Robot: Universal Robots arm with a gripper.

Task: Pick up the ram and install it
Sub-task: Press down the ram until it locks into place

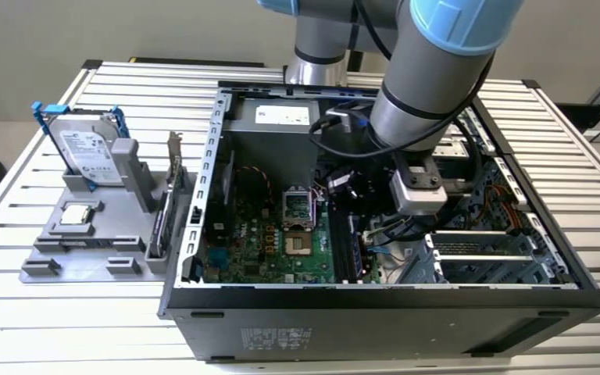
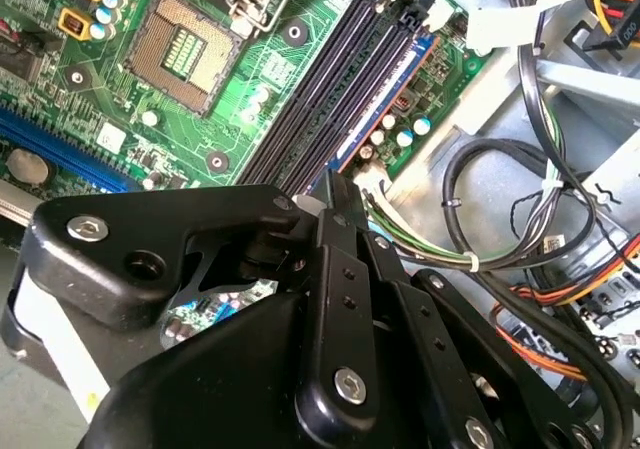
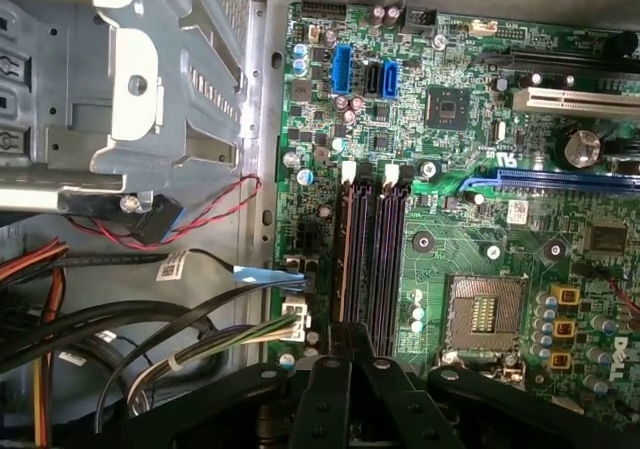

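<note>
My gripper point(image 1: 392, 233) reaches down into the open computer case point(image 1: 383, 293), low over the motherboard. In both wrist views its black fingers are drawn together at the near end of the long dark memory slots point(image 3: 370, 249) point(image 2: 340, 79), with the gripper point(image 3: 352, 337) point(image 2: 335, 191) lined up over them. The slots point(image 1: 347, 242) run beside the bare processor socket point(image 3: 483, 314). The ram is hidden; I cannot tell whether anything sits between the fingertips.
A bundle of cables point(image 3: 180, 339) point(image 2: 520, 209) and a metal drive cage point(image 1: 483, 254) crowd one side of the slots. On the exterior view's left, a grey holder point(image 1: 81, 250) carries a hard drive in a blue frame point(image 1: 87, 152) and a dark expansion card point(image 1: 175, 195).
</note>
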